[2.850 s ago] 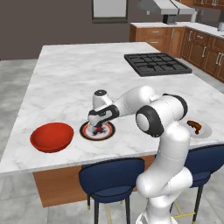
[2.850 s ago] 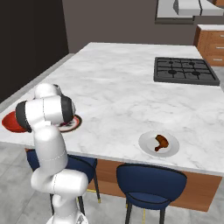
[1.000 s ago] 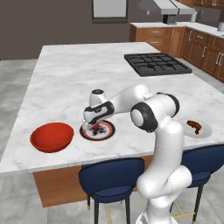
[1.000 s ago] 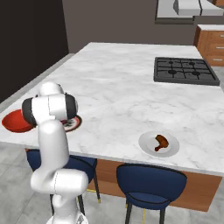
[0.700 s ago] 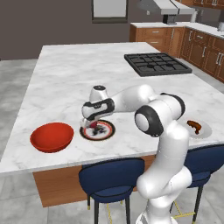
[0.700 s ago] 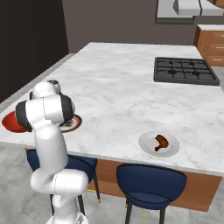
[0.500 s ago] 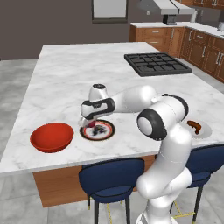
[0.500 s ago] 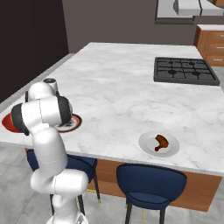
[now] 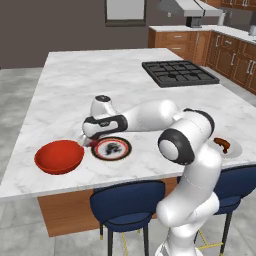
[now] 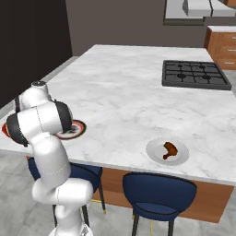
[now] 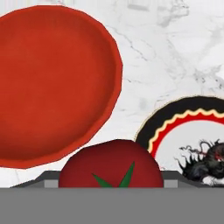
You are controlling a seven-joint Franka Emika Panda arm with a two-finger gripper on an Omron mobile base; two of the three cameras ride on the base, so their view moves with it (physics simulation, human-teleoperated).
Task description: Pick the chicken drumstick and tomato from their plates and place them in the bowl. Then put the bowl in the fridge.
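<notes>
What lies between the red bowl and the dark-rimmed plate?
Bare marble counter separates the bowl and the plate in the hand view. The tomato, in the gripper, hangs by that gap.

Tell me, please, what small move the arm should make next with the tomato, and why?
Probably carry the tomato a little further sideways until it hangs over the middle of the bowl. In the hand view the tomato sits in the pincer, over bare counter between the patterned plate and the bowl's rim, so releasing now could miss.

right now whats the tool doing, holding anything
Tool: closed on the tomato, between the plate and the bowl.
</notes>
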